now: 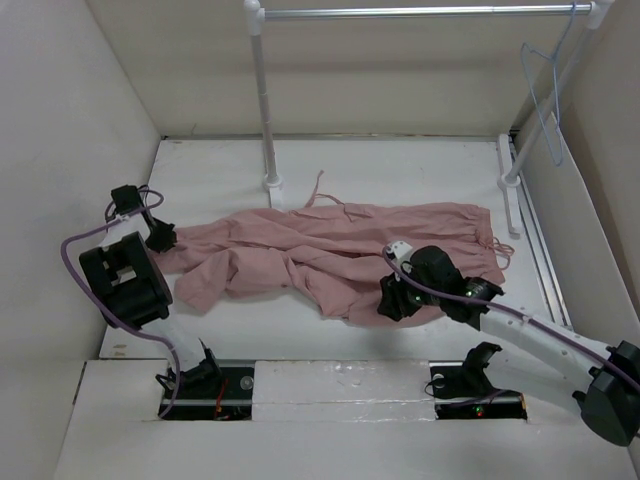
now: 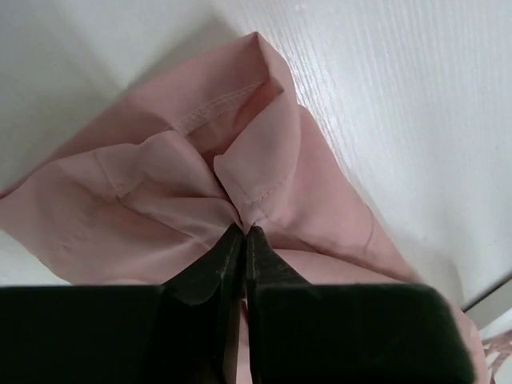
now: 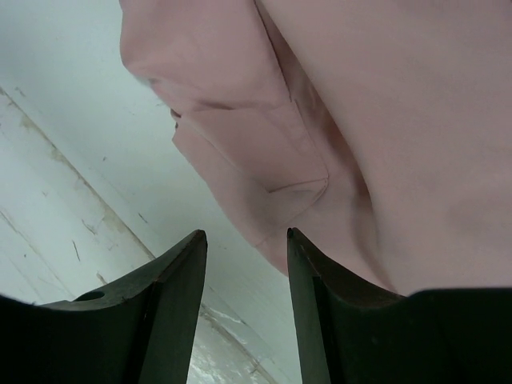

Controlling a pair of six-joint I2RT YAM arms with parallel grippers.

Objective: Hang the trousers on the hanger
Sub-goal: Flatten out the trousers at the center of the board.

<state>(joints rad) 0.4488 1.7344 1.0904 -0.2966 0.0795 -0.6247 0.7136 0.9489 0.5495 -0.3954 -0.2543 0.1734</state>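
White table (image 1: 400, 170), metal rail (image 1: 420, 12) on white posts at its far end

We see a white tabletop (image 1: 400, 170) between plain cream walls (image 1: 70, 110), a white-posted metal clothes rail (image 1: 420, 13) at its back.

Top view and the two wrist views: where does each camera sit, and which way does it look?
Top: high behind the robot, looking down on table, trousers, rail and hanger; left arm and right arm show.
Left wrist: on the left arm, looking along the left gripper, shut on a trouser hem.
Right wrist: on the right arm, looking past the open right gripper at fabric and table.
Shared: all three see the trousers.
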